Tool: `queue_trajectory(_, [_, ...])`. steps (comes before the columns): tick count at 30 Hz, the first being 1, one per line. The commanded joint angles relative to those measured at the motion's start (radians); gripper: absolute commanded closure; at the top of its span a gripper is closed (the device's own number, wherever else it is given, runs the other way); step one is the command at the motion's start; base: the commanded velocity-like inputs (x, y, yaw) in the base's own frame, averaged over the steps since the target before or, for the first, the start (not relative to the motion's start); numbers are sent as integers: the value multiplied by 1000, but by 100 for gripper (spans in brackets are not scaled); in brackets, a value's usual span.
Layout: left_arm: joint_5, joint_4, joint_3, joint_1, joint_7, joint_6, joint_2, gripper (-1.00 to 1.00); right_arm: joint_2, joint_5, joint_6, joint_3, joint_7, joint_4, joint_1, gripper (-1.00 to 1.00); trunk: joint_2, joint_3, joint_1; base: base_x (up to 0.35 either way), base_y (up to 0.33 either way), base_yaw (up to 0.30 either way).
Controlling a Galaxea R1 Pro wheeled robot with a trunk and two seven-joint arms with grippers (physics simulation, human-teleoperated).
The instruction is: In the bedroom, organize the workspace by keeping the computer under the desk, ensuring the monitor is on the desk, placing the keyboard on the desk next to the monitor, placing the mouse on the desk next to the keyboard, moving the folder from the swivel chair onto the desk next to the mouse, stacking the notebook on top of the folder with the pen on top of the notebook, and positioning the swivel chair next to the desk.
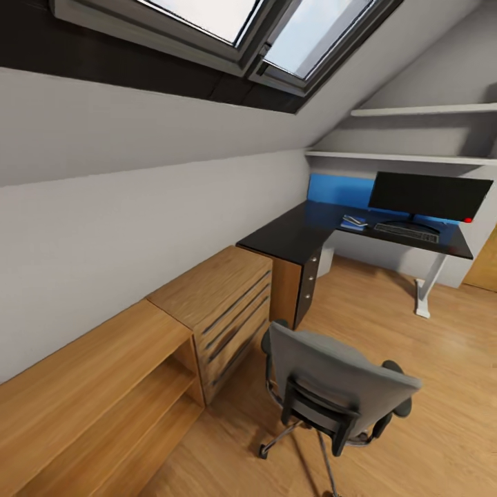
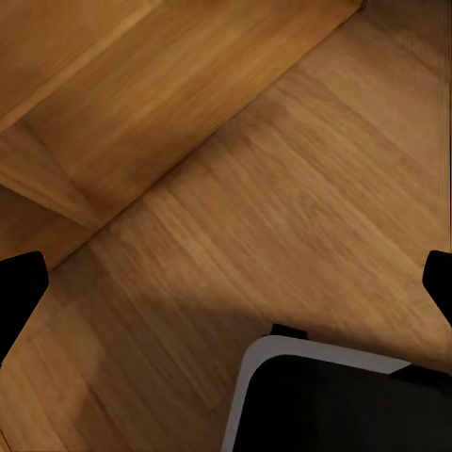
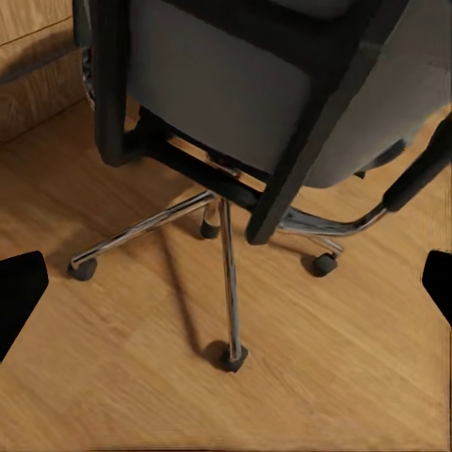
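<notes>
The grey swivel chair [image 1: 338,386] stands on the wood floor with its back toward me, a little short of the black L-shaped desk [image 1: 290,238]. On the desk's far wing stand the monitor [image 1: 428,197] and, in front of it, the keyboard [image 1: 407,232]. Left of the keyboard lies the blue folder [image 1: 353,222] with a small pale notebook on it. Mouse and pen are too small to make out. The pale computer [image 1: 325,261] sits under the desk. My right gripper [image 3: 226,287] is open above the chair's star base [image 3: 226,282]. My left gripper [image 2: 226,292] hangs open over the floor.
A light wood chest of drawers [image 1: 221,304] and a low wood shelf unit [image 1: 90,393] line the sloped wall at the left. Bare floor [image 1: 386,310] stretches between chair and desk. Shelves [image 1: 414,157] hang above the monitor.
</notes>
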Motion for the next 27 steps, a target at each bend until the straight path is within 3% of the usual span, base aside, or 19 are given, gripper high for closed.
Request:
queue_trajectory(1, [9,-2,-9,1,3,-1,0,-100,1,-4,-1,9,-6,1,-1,-100,-1,-1,0,0,131,-281])
queue_trajectory(8, [9,-2,-9,1,3,-1,0,-100,0,-4,-1,9,-6,1,-1,-100,-1,-1,0,0,162,-283])
queue_trajectory(27, [9,-2,-9,1,3,-1,0,-100,0,-4,-1,9,-6,1,-1,-100,-1,-1,0,0,19,-288])
